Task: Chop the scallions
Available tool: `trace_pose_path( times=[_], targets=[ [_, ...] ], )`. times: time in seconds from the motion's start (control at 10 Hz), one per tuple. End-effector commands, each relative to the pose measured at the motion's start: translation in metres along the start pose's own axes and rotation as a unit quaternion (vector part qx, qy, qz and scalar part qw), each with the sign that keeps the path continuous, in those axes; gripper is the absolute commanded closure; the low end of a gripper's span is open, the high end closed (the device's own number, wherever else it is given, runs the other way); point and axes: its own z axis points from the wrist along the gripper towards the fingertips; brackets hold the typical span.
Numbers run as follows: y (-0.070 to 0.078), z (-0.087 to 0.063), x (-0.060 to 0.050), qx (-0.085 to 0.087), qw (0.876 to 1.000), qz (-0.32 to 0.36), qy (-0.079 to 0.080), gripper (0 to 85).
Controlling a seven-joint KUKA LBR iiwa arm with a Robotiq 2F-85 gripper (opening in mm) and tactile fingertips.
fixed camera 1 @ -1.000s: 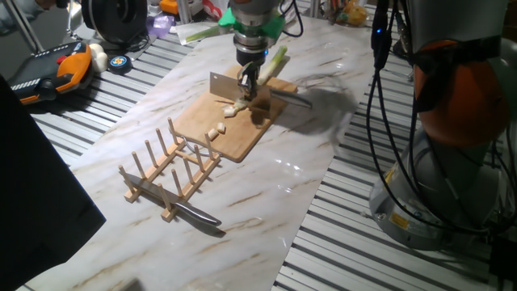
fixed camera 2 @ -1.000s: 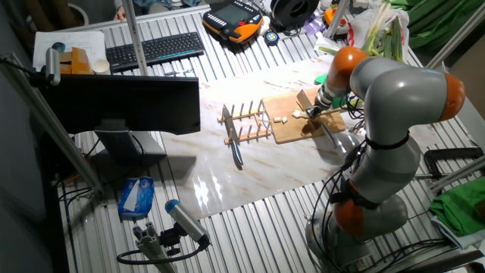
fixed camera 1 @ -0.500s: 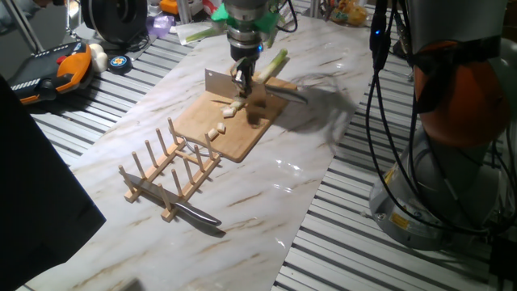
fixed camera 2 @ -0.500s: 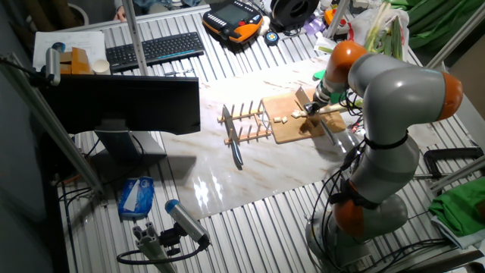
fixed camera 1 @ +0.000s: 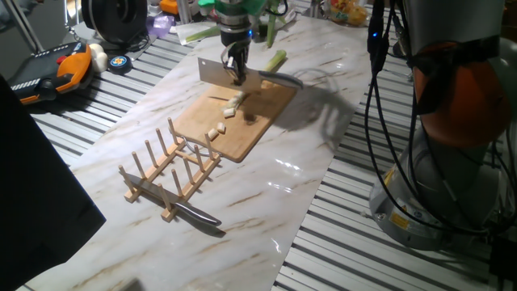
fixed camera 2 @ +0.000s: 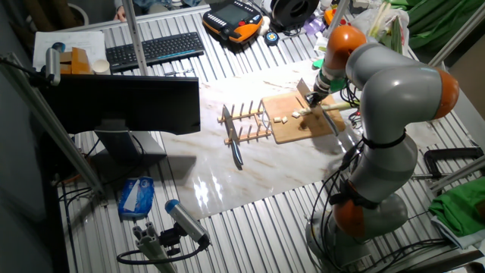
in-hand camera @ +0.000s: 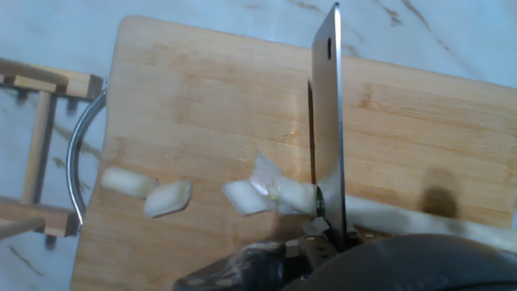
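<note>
Gripper: the gripper [fixed camera 1: 235,66] hangs over the far end of the cutting board [fixed camera 1: 242,133], fingers clamped on the top of a cleaver's blade.
Cleaver: the cleaver [fixed camera 1: 216,72] is lifted clear of the wood, blade edge down; in the hand view it lines up across the stalk, likely poised for another cut.
Scallions: the scallion stalk [in-hand camera: 388,217] lies flat on the board, white end under the blade, green top [fixed camera 1: 276,59] reaching off the far edge.
Cut pieces: whitish chunks [in-hand camera: 167,198] rest apart on the board nearer the rack.
Rack: the wooden peg rack [fixed camera 1: 171,174] stands beside the board; whether they touch is unclear.
Spare knife: a second knife [fixed camera 1: 197,215] lies in the rack, across its rails.
</note>
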Motion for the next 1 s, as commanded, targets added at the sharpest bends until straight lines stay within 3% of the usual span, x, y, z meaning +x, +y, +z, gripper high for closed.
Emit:
trace_pose_path(
  times=[0.0, 0.4, 0.9],
  targets=[
    [0.0, 0.001, -0.001, 0.0, 1.0, 0.001, 0.001, 84.3],
    [-0.006, 0.017, -0.008, 0.0, 1.0, -0.002, 0.01, 84.3],
    [-0.006, 0.019, -0.007, 0.013, 1.0, 0.001, 0.02, 84.3]
  ],
)
